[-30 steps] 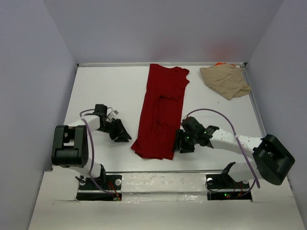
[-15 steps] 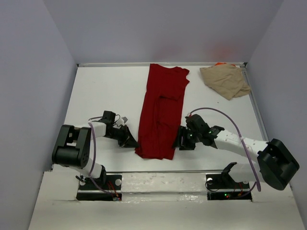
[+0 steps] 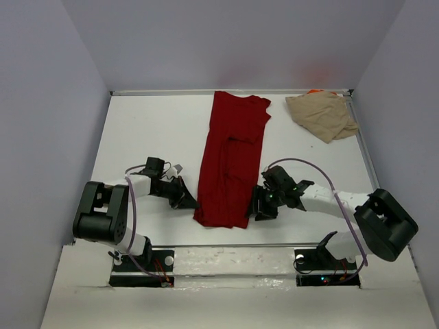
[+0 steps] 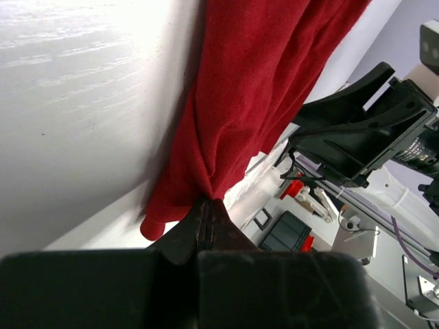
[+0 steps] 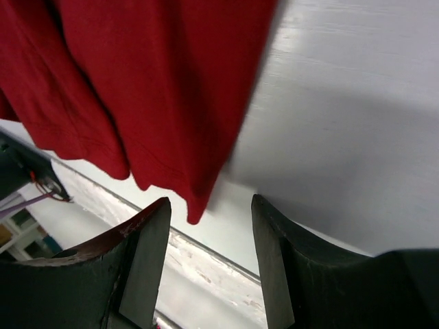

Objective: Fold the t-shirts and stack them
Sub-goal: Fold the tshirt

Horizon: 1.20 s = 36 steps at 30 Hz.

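A long dark red t-shirt [image 3: 230, 157] lies down the middle of the table, folded lengthwise. My left gripper [image 3: 194, 203] is at its near left corner, shut on a pinch of the red cloth [image 4: 199, 171]. My right gripper [image 3: 254, 211] sits at the near right corner, open, with the hem's corner [image 5: 195, 205] hanging just between its fingertips [image 5: 154, 212] and not touching them. A crumpled tan t-shirt [image 3: 322, 115] lies at the far right corner. A sliver of orange fabric [image 3: 314, 91] peeks out behind it.
A raised rail [image 3: 226, 91] runs along the table's far edge and another along the right side [image 3: 367, 164]. The arm bases [image 3: 233, 264] stand on the near ledge. Purple-grey walls enclose the table on three sides.
My left gripper moved right to the shirt's near left corner and shut on the cloth. The right gripper shifted only slightly and stayed open.
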Tool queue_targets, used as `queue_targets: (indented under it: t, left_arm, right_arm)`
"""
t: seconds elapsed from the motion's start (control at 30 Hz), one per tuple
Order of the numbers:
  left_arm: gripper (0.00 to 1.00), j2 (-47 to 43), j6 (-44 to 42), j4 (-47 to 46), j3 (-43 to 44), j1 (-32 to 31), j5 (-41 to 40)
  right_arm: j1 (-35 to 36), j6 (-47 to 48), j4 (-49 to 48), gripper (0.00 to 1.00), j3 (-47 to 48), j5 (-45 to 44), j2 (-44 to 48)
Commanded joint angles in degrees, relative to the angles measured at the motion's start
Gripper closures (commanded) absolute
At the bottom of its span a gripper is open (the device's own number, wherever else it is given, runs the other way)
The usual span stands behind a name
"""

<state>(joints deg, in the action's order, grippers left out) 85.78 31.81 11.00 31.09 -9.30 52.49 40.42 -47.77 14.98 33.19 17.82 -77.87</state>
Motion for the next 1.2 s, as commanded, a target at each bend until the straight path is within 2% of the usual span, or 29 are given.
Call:
queue_targets:
  t: [0.0,0.13,0.23,0.27,0.3,0.37,0.47,0.67,0.9,1.17]
  left_arm:
    - [1.00,-2.63,-0.35,2.88,1.86,-0.28,1.21]
    - [1.00,-3.16,-0.26,3.06,1.96,-0.28,0.86]
    - [1.00,-3.16,-0.35,3.14,1.69,-0.28,0.86]
    - [1.00,-3.25,-0.35,3.15,1.69,-0.28,0.86]
    - [1.00,-3.16,-0.35,3.06,1.69,-0.28,0.77]
    - [1.00,-2.99,-0.35,3.06,1.69,-0.28,0.77]
    - [1.00,-3.33,-0.35,3.06,1.95,-0.28,0.69]
    - [1.00,-6.14,-2.28,6.39,5.99,-0.37,-3.18]
    - [1.00,-8.78,-5.80,12.55,14.52,-0.89,-8.36]
    - [1.00,-5.10,-6.68,13.34,22.07,-1.77,-8.37]
  right_arm:
    - [-0.08,0.92,-5.55,0.44,-1.10,3.34,-2.90]
    - [-0.08,1.53,-7.86,0.52,-0.23,4.32,-4.75]
    - [-0.08,1.63,-9.26,0.62,0.82,5.03,-5.11]
    - [-0.08,1.45,-9.44,0.69,1.00,4.77,-4.84]
    - [-0.08,1.45,-9.53,0.88,1.17,4.59,-4.75]
    - [-0.08,1.89,-9.18,1.00,1.88,4.59,-4.93]
    - [0.61,1.36,-8.83,1.00,2.05,3.45,-3.53]
    - [3.96,2.33,-1.02,1.00,5.74,-5.42,-0.18]
    - [6.51,3.29,3.64,1.00,9.35,-13.25,-0.36]
    - [6.51,5.32,6.90,1.00,17.86,-18.86,-4.84]
